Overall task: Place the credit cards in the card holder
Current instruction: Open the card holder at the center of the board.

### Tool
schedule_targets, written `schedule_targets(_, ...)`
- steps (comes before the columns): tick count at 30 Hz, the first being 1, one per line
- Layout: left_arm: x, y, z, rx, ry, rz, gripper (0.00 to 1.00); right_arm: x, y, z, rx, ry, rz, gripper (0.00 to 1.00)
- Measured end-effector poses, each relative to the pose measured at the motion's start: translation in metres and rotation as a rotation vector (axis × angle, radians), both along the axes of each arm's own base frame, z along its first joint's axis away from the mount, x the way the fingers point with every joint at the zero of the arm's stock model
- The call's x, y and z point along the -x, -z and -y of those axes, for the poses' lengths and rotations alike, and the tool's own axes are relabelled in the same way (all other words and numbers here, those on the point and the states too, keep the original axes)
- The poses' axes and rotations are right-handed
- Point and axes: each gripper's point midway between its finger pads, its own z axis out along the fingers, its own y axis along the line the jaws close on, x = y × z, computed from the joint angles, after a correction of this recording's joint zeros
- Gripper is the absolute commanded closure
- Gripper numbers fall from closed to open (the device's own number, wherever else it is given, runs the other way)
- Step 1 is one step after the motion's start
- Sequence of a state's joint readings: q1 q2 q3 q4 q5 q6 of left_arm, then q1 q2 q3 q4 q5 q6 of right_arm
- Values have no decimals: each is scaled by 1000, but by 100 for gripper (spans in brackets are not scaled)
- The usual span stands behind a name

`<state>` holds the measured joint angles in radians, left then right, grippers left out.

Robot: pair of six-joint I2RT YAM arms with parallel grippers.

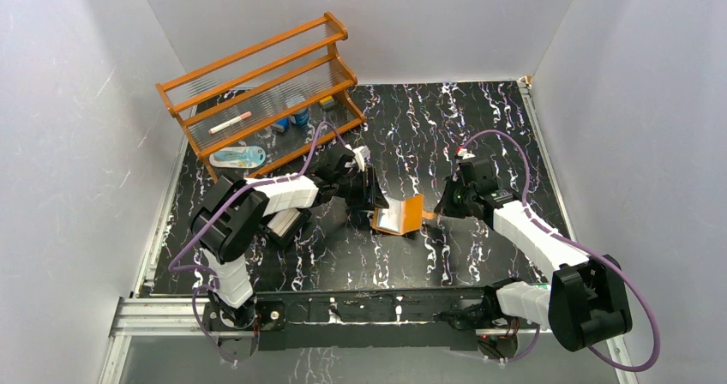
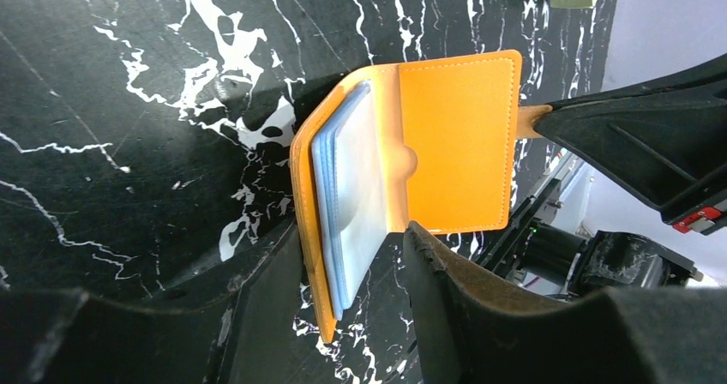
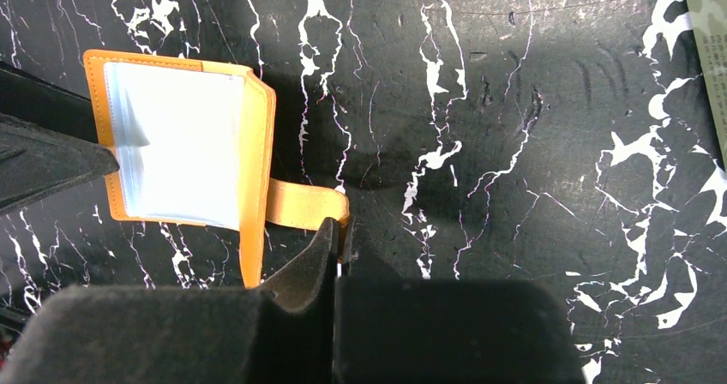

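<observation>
The card holder (image 1: 400, 215) is open at the middle of the table (image 1: 480, 127). Our right gripper (image 3: 336, 234) pinches its snap tab (image 3: 304, 206). Our left gripper (image 2: 351, 247) straddles the sleeves (image 2: 356, 170); whether it presses them, we cannot tell.

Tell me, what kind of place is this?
Probably a robot test cell: white walls around a black marbled table, left arm and right arm bolted at its edge, an orange rack.
</observation>
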<state>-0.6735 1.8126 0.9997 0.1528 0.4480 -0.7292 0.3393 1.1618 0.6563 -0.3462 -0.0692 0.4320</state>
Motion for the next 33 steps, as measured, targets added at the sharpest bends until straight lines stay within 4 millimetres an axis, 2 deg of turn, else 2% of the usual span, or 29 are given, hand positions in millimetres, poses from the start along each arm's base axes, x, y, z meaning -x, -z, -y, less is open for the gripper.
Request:
schedule_targets(5, 3, -4, 6, 47, 13, -1, 60, 0, 0, 0, -4, 5, -2, 100)
schedule_targets(9, 5, -4, 7, 54, 16, -5, 69, 0, 0, 0, -7, 9, -4, 98)
schedule_targets(12, 5, -3, 7, 50, 17, -6, 85, 0, 0, 0, -10, 9, -5, 89)
schedule_targets(14, 6, -2, 6, 43, 19, -7, 97, 1, 0, -1, -13, 9, -11, 79)
schedule_targets(15, 7, -1, 5, 39, 18, -9, 100, 2, 0, -1, -15, 10, -17, 76)
schedule_targets(18, 9, 2, 3, 20, 17, -19, 100, 9, -1, -2, -26, 6, -48, 67)
schedule_targets(20, 13, 3, 0, -4, 13, -29, 100, 13, -8, -6, -42, 0, -75, 61)
schedule_targets(24, 21, -7, -8, -40, -1, -26, 100, 10, -49, -26, -116, -31, -27, 55)
schedule_targets(25, 23, -12, -10, -44, -7, -16, 100, 10, -65, -35, -147, -49, 5, 54)
schedule_targets(28, 32, -26, -21, -52, -32, 5, 100, 17, -96, -66, -224, -122, 58, 53)
schedule_targets(30, 36, -33, -27, -57, -47, 15, 100, 28, -105, -93, -271, -194, 67, 52)
schedule_targets(33, 41, -38, -33, -59, -65, 21, 100, 42, -100, -120, -303, -257, 32, 46)
